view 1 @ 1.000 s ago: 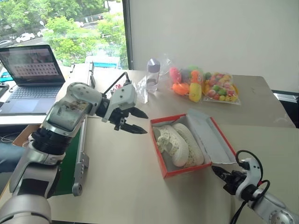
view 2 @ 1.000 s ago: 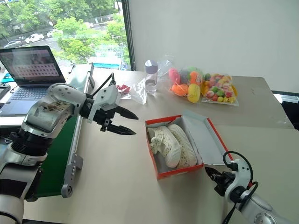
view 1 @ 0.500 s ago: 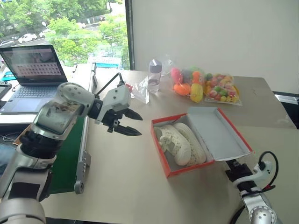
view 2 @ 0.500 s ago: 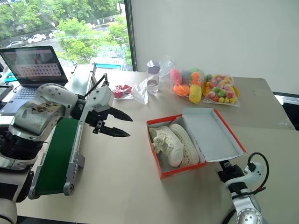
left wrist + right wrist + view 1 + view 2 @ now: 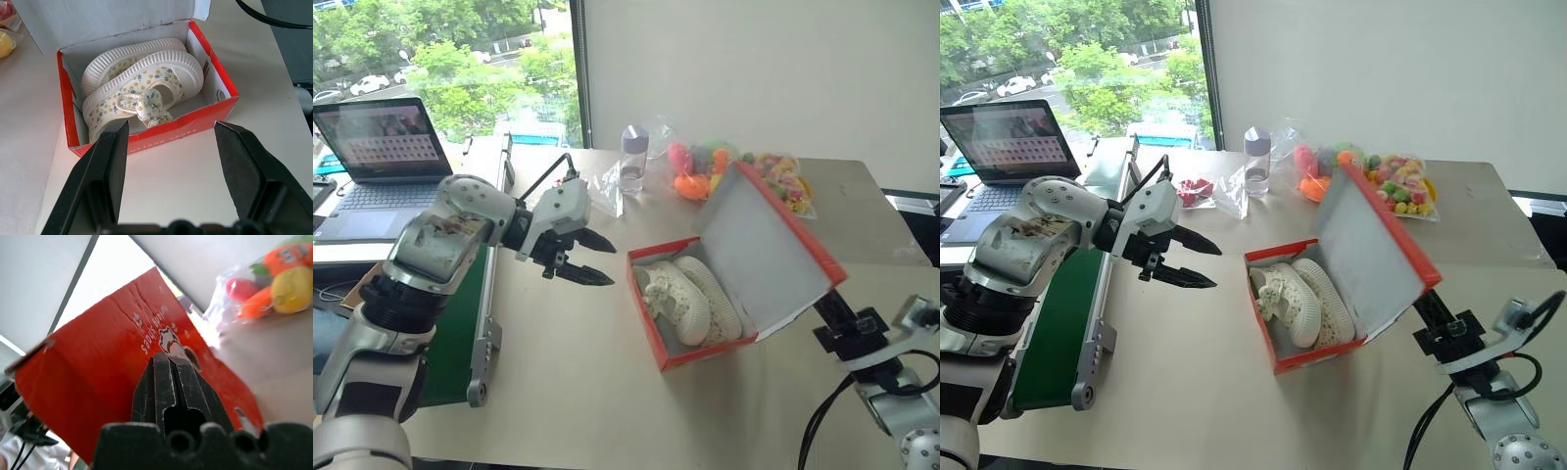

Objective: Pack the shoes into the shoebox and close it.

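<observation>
Nearest the robot, low on its right, right gripper has its fingers pressed together with nothing between them; the tips sit against the red outer face of the lid, pushing from underneath. Lid is tilted up at a slant, white inside facing the box, hinged on the box's right side. Shoebox sits on the beige table just ahead of centre, red outside, white inside. Both shoes lie in it side by side, cream with small floral print and ribbed pale soles, one with a bow on top. Left gripper hovers above the table to the left of the box, apart from it, fingers spread about halfway, holding nothing, pointing toward the box. Left of that, a green conveyor runs along the table edge. Further back: clear bottle, bags of colourful toys partly hidden behind the lid, laptop at far left by the window.
</observation>
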